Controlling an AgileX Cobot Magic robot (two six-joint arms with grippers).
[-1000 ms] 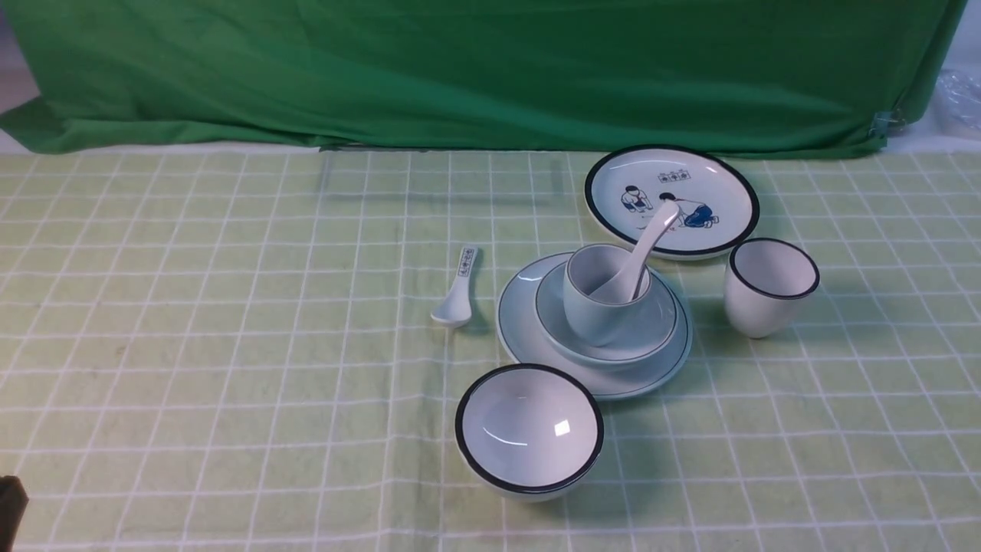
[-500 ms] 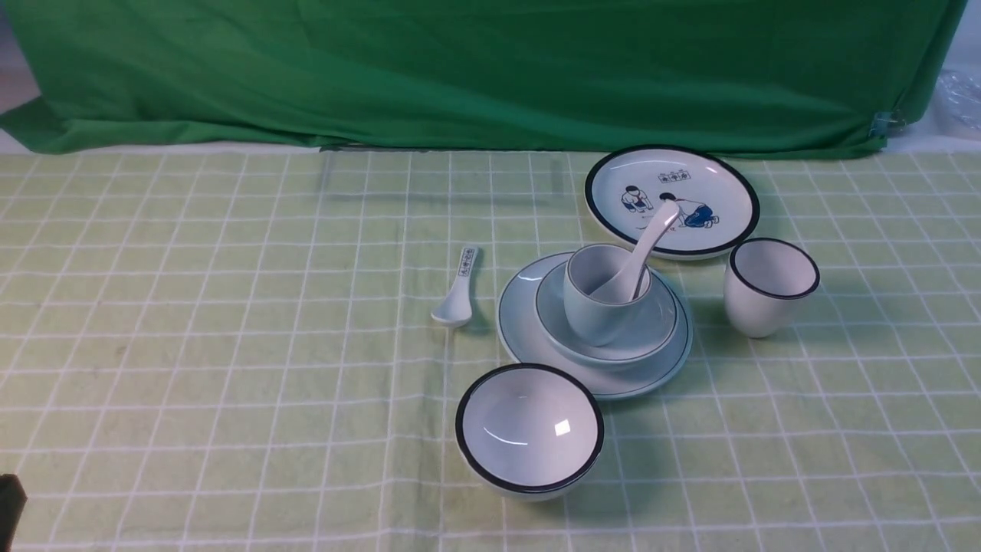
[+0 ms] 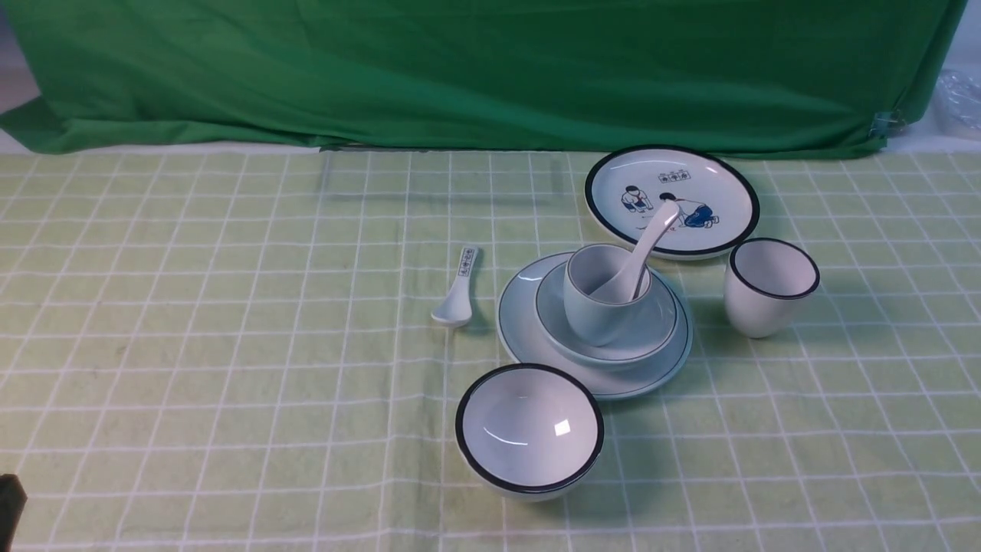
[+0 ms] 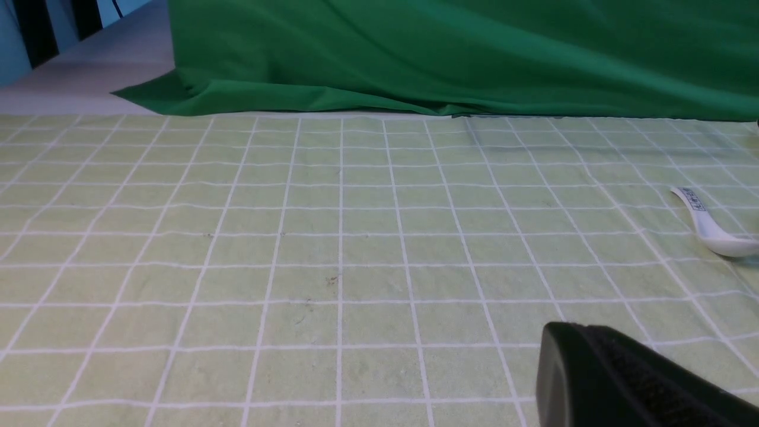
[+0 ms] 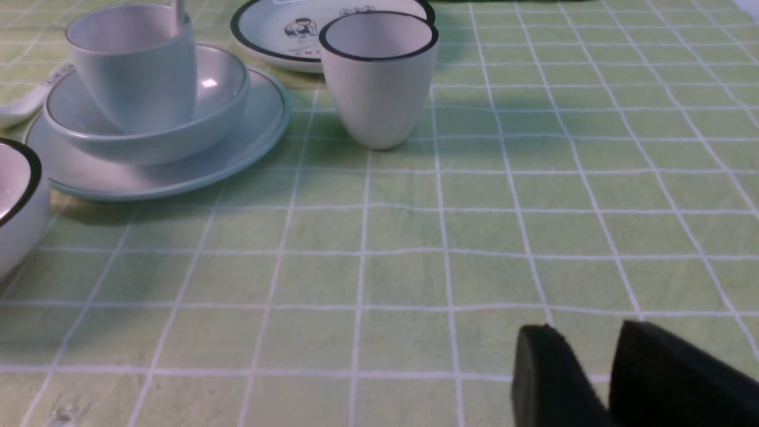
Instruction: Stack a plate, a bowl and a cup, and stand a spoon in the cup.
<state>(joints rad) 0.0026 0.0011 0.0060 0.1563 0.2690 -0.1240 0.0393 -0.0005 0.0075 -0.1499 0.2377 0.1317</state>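
Nothing was moved on the table since earlier frames; only the right gripper was opened slightly.
Spoon (image 3: 640,253) was stood in cup (image 3: 605,295) on bowl (image 3: 651,326) and plate (image 3: 521,322); task judged done. Left gripper was pressed together; right gripper (image 5: 599,379), at 5 o'clock, was slightly parted, empty.

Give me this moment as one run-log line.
stack: cup in bowl on plate | spoon leaning in cup | left tool: shut, empty | right tool: slightly apart, empty

The counter carries two plates, the plain plate (image 3: 521,326) and a black-rimmed picture plate (image 3: 720,184), two bowls, the bowl (image 3: 655,322) and a black-rimmed bowl (image 3: 529,429), two cups, the cup (image 3: 598,310) and a black-rimmed cup (image 3: 766,295), and two spoons, the spoon (image 3: 647,241) and a blue-marked spoon (image 3: 457,291).
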